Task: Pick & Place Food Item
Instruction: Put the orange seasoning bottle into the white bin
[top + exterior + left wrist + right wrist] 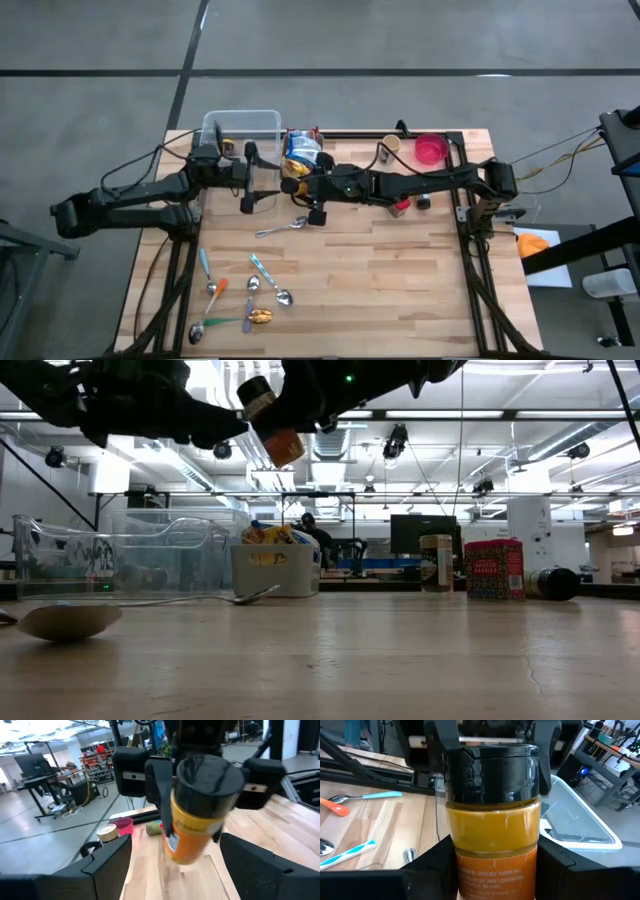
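Note:
A spice jar [492,815] with a black lid and orange powder hangs in the air over the table's far middle, held by my right gripper [495,875], which reaches in from the table's right. The jar [272,422] is tilted, its lid toward the table's left. My left gripper [247,180] faces it from the left, open. Its two fingers [107,862] stand on either side of the lid end, and I see no touch. My right gripper pinches the jar's labelled lower body [465,875] between its two fingers, one on each side. The fingers come nearly level from the table's right and lie across the jar. The jar is lifted clear of the table, its lid [490,767] pointing mostly up, leaning a little toward the left gripper.
A clear plastic bin [240,128] stands at the far left, a white tub of snack packs [300,150] beside it. A pink bowl [430,150], a small jar [388,146] and a red can [400,207] sit at the far right. Several spoons [245,295] lie near left, one [280,228] mid-table.

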Robot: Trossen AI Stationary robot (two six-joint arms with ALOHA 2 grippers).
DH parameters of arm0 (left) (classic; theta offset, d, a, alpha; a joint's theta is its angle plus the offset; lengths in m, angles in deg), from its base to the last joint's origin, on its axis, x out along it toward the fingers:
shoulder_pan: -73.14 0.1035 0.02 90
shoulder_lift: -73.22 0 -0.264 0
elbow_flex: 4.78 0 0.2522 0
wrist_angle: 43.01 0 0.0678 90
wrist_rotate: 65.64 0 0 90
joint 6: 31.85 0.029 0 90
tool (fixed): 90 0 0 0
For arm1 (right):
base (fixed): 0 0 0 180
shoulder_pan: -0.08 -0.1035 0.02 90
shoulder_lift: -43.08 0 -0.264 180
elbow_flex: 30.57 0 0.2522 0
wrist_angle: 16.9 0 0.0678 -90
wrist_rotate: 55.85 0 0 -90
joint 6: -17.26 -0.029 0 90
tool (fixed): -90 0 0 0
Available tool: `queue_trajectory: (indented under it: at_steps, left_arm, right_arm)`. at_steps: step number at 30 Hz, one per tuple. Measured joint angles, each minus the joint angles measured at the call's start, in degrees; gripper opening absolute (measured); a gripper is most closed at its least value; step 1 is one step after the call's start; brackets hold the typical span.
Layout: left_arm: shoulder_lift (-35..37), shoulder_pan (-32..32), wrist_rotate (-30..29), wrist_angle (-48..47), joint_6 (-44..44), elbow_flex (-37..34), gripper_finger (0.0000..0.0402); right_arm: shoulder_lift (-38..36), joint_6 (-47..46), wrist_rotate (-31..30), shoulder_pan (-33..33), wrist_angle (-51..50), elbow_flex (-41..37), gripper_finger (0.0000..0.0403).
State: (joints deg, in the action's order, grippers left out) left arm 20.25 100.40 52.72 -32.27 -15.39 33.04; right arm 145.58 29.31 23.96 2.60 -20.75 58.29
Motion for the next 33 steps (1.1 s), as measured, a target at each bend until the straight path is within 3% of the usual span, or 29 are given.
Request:
queue_trajectory:
  at_steps: [9, 25, 33]
  left_arm:
    - [-6.06, -0.15, -0.11, 10.20, -1.88, -0.07, 0.0305]
    - [-5.90, -0.39, 2.22, 4.60, -2.96, 0.04, 0.0305]
    - [-5.90, -0.34, 2.10, 4.53, -2.79, 0.04, 0.0305]
  right_arm:
    - [-0.13, -0.04, -0.14, 0.07, -0.10, -0.46, 0.0173]
    - [0.13, 0.14, -0.69, 0.33, -2.64, -0.55, 0.0173]
    - [0.11, -0.02, -5.90, 0.31, -3.71, -0.55, 0.0173]
